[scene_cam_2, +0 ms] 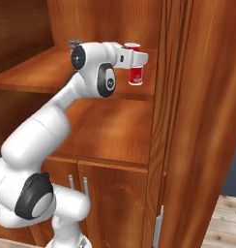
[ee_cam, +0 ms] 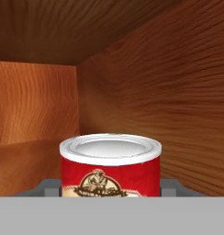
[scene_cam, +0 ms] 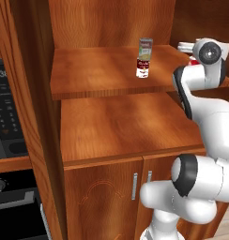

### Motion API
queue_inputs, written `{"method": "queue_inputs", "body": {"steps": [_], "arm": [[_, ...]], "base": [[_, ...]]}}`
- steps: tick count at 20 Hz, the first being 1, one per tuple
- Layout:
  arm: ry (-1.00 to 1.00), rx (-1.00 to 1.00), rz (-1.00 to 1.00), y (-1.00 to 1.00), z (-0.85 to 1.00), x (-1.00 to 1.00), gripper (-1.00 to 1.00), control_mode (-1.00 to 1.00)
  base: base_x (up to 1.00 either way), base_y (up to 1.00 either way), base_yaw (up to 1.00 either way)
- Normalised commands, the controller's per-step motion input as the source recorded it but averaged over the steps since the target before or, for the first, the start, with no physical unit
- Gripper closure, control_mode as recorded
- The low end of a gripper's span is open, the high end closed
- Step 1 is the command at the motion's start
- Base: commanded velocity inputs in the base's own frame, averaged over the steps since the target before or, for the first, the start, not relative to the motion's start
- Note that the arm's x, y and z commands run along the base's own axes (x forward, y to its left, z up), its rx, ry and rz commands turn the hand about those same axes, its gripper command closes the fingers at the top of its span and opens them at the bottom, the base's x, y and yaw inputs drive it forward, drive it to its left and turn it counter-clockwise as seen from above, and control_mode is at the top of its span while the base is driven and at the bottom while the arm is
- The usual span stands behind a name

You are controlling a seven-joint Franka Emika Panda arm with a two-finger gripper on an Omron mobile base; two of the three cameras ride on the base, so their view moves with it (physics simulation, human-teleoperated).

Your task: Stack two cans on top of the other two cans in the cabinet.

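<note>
Cabinet (scene_cam_2: 197, 121) sidewall crowds pincer (scene_cam_2: 139, 57), seemingly straddling stacked red can (scene_cam_2: 135, 72).

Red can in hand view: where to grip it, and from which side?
Grip the red can around its round side wall, below the white rim, coming in level from the shelf's open front. It stands upright close to the cabinet's right wall, so a side approach looks cramped. The gripper already faces it, one finger on each side.
</note>
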Motion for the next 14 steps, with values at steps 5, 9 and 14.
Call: {"method": "queue_inputs", "body": {"steps": [5, 9, 14], "arm": [[-0.04, 0.00, 0.00, -0.11, 0.00, 0.00, 1.00, -1.00], [-0.02, 0.00, 0.00, -0.08, -0.01, 0.00, 1.00, -1.00], [0.00, 0.00, 0.00, 0.00, -0.07, 0.02, 1.00, -1.00]], "base": [[0.00, 0.00, 0.00], [0.00, 0.00, 0.00], [0.00, 0.00, 0.00]]}}
